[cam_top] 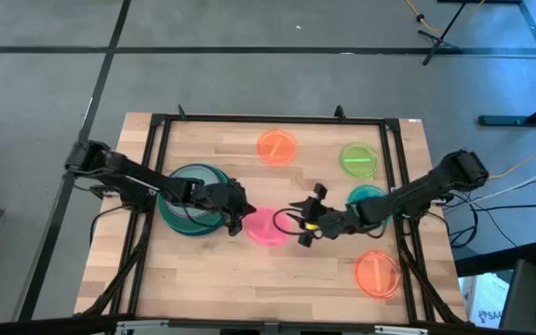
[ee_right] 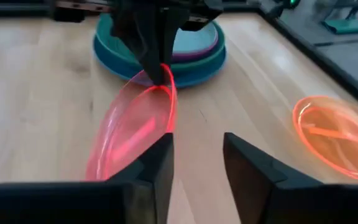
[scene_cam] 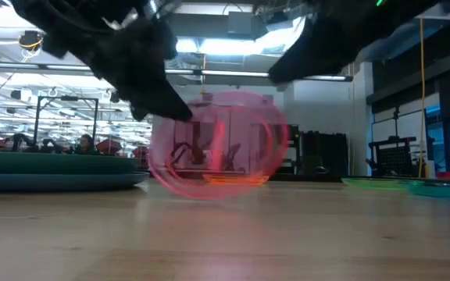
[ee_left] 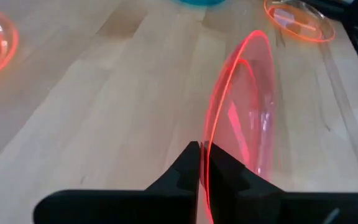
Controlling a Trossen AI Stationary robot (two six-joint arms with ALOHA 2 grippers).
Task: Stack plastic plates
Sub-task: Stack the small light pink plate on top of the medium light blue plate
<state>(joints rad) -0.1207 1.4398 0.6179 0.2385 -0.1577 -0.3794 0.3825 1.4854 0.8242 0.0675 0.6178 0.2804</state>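
Pink plate (cam_top: 266, 226): mid-tabletop (cam_top: 249, 279), tipped up on edge, lower rim off the wood, upper rim pinched by the left claw (ee_left: 202, 163). The stack (cam_top: 194, 210) sits just beside it on the left: large blue at the bottom, green, magenta and teal rims showing above.

Right claw (ee_right: 197, 155): near the plate's other side, fingers narrowly apart, holding nothing, not touching the plate.

Risks, as judged:
- Grip is on a thin rim only; the plate could pivot or slip out when carried.
- Lower rim may drag on the wood and snag if lowered.
- Right claw sits close; the arms could clash over the plate.

Count, high view: stack 1; pink 1; loose orange 2 (cam_top: 276, 147) (cam_top: 377, 273); lime 1 (cam_top: 358, 159); teal 1 (cam_top: 366, 196), partly under the right arm.
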